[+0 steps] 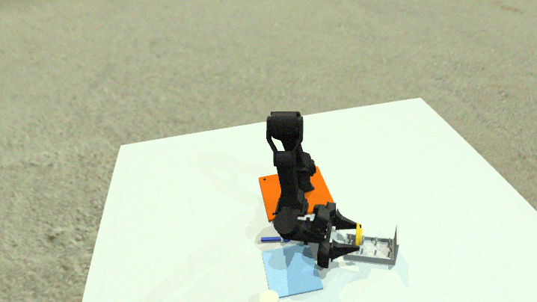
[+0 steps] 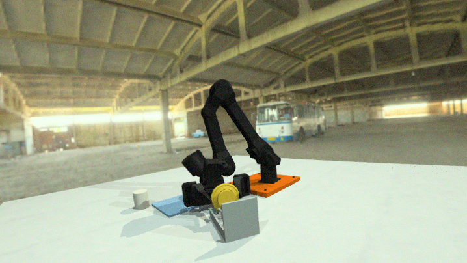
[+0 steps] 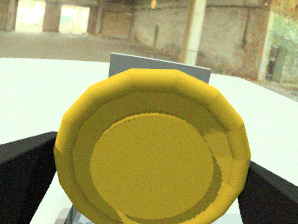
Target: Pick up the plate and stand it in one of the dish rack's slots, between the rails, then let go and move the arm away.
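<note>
The yellow plate (image 1: 359,233) stands on its edge between the two fingers of my gripper (image 1: 350,236), which is clamped on its rim from both sides; the fingers stay quite wide because the plate fills the gap. In the wrist view the plate (image 3: 152,155) shows me its round face, with the raised rim around a flat centre, and the dark fingers are at its left and right. Its lower edge is down at the grey dish rack (image 1: 373,248), over the end of the rack that is closer to my base. I cannot tell if the edge already sits between the rails or only hangs just above them. In the exterior view the plate (image 2: 224,194) is partly hidden behind the tall grey end wall of the rack (image 2: 240,218).

The rack lies on the white tabletop (image 1: 431,180) toward its near edge, a little to the right of the middle in the top view. Just beside the rack, on the side of my gripper, a light blue mat (image 1: 291,272) lies flat. A small blue pen-like thing (image 1: 271,238) lies near the mat, close to my arm. A pale short cylinder (image 2: 140,198) stands at the near edge of the tabletop, beyond the mat. My base is on an orange plate (image 1: 321,191) near the middle of the tabletop.
</note>
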Robot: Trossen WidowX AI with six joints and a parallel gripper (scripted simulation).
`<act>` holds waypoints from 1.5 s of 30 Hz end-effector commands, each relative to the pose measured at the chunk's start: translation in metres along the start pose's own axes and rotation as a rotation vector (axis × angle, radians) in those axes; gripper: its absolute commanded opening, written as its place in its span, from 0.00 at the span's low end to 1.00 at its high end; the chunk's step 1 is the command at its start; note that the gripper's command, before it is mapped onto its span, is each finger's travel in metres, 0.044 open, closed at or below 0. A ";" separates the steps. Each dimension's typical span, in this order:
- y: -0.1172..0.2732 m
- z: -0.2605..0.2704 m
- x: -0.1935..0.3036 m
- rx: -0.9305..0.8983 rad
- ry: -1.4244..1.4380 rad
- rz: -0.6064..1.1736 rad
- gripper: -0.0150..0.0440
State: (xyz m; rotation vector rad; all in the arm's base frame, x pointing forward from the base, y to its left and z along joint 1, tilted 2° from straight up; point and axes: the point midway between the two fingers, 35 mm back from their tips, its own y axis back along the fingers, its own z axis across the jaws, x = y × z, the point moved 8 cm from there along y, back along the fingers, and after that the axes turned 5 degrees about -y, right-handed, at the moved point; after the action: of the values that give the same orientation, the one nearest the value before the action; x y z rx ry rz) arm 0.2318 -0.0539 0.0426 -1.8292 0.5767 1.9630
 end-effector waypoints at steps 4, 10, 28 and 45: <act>0.000 0.000 0.000 0.000 0.000 0.000 0.34; 0.000 0.000 0.000 0.000 0.000 0.000 0.61; 0.000 -0.005 -0.029 0.000 0.000 0.000 0.93; -0.001 -0.003 -0.121 0.023 -0.011 0.006 0.93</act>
State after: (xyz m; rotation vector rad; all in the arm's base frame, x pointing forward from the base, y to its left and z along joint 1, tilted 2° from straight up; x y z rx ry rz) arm 0.2409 -0.0549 0.1573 -1.8133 0.5753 1.9704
